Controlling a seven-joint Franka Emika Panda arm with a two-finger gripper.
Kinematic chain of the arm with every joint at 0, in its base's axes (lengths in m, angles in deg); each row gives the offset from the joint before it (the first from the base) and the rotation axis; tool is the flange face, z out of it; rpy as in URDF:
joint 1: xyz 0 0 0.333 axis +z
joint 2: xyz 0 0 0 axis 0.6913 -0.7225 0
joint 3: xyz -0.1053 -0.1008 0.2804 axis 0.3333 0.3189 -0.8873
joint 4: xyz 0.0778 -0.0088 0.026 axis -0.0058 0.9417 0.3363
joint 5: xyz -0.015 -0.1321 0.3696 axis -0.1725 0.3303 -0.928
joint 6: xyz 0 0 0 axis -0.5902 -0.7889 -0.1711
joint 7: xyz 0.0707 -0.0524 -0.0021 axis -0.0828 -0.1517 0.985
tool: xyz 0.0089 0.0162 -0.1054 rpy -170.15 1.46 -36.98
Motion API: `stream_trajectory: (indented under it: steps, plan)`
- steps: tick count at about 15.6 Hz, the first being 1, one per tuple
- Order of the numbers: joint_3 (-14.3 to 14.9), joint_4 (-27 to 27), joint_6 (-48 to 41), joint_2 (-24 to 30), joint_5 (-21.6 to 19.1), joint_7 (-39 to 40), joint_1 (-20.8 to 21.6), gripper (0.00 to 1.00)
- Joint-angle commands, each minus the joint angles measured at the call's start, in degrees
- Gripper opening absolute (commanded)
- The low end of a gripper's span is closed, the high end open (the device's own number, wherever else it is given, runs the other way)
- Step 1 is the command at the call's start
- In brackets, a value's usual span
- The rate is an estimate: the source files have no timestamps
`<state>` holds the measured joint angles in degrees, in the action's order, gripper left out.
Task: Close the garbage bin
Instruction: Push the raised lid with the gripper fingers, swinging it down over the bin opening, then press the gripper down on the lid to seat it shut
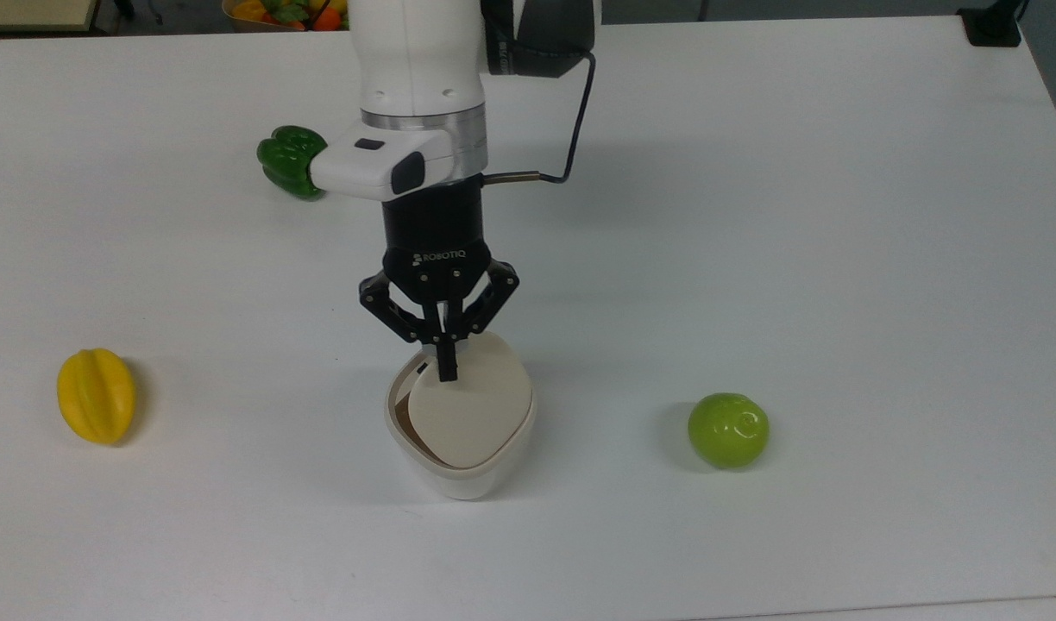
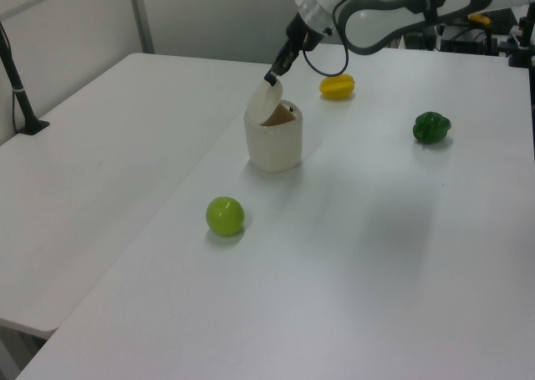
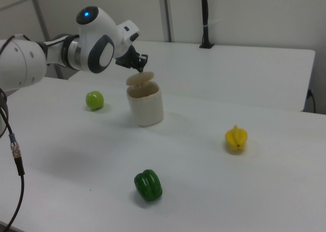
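The garbage bin [image 1: 459,470] is a cream-white tub standing on the white table, seen too in the left view [image 2: 273,142] and the right view [image 3: 145,108]. Its beige lid [image 1: 472,404] leans low over most of the opening, and a thin tan gap stays along the top view's left rim. In the left view the lid [image 2: 262,104] slants up and away from the opening. My gripper [image 1: 447,369] is shut with nothing between its fingers, and its tip rests on the lid's far edge. It also appears at the lid's upper edge in the left view [image 2: 272,78] and the right view [image 3: 143,63].
A green pepper [image 1: 288,161] lies behind the arm at the top view's left. A yellow starfruit [image 1: 96,395] sits far left and a green round fruit [image 1: 728,429] to the bin's right. A box of fruit [image 1: 295,12] stands beyond the table's far edge.
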<state>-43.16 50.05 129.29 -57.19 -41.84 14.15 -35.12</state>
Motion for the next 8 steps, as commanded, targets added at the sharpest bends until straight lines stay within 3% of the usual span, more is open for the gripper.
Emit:
stream_trajectory:
  steps: [1, 8]
  plan:
    - [0.22, 2.19, -3.2, 1.69, -0.49, 2.28, -0.97, 0.0]
    - [0.22, 5.44, -4.52, 0.29, -0.58, 4.91, -1.15, 0.0]
